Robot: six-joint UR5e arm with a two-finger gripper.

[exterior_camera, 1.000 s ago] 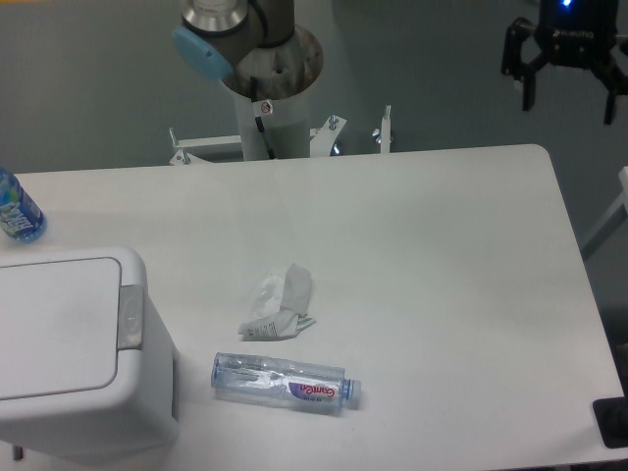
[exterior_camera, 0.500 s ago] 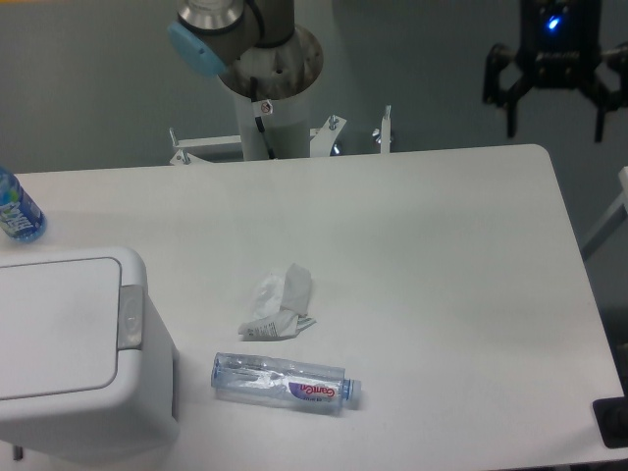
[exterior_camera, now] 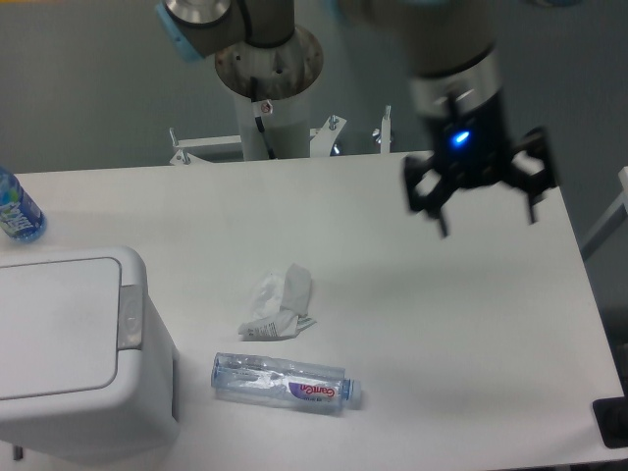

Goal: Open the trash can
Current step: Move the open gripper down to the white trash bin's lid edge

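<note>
Camera: pincer (exterior_camera: 488, 224) spread, empty, dropped lower and leftward over table (exterior_camera: 471, 324); trash can (exterior_camera: 74, 353) lid unchanged, closed.

Lidded trash can (exterior_camera: 74, 353) at lower left, spread fingers (exterior_camera: 444, 221) over the table's (exterior_camera: 392, 285) right side.

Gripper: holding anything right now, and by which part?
Nothing held. The gripper hangs open above the table's right side, jaws empty, far from the trash can.

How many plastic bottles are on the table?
2. A clear plastic bottle lies on its side near the front edge, below the crumpled white paper. A blue-tinted plastic bottle sits at the far left edge, partly cut off by the frame.
</note>
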